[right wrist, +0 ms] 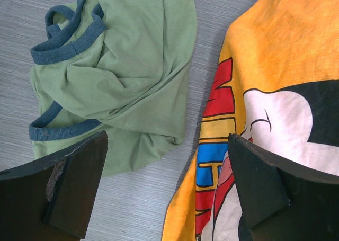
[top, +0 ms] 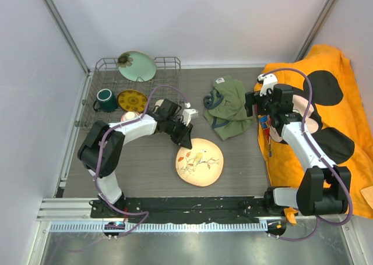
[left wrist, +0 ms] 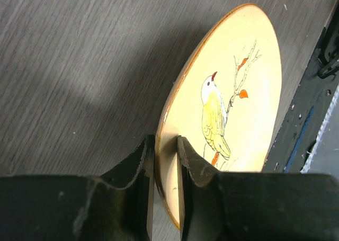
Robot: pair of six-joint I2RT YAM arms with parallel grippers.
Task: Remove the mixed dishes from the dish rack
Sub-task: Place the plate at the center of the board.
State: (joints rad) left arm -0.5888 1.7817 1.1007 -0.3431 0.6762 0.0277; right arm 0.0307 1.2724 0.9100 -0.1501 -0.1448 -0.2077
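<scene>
The cream floral plate (top: pixel 200 161), painted with a yellow bird, sits low over the table in front of the dish rack (top: pixel 100 73). My left gripper (top: pixel 185 140) is shut on its far-left rim; in the left wrist view the rim (left wrist: pixel 169 161) sits between the two fingers (left wrist: pixel 165 144). The rack holds the pale green plate (top: pixel 137 66), the dark green mug (top: pixel 106 100), the small yellow patterned plate (top: pixel 132 99) and a small pale dish (top: pixel 129 117) half hidden by my left arm. My right gripper (top: pixel 257 105) is open and empty (right wrist: pixel 167 137).
An olive-green garment (top: pixel 227 105) lies crumpled at the table's middle back, also in the right wrist view (right wrist: pixel 122 66). An orange cartoon-print cloth (top: pixel 332 113) covers the right side (right wrist: pixel 286 66). A black rail runs along the near edge (top: pixel 192 205).
</scene>
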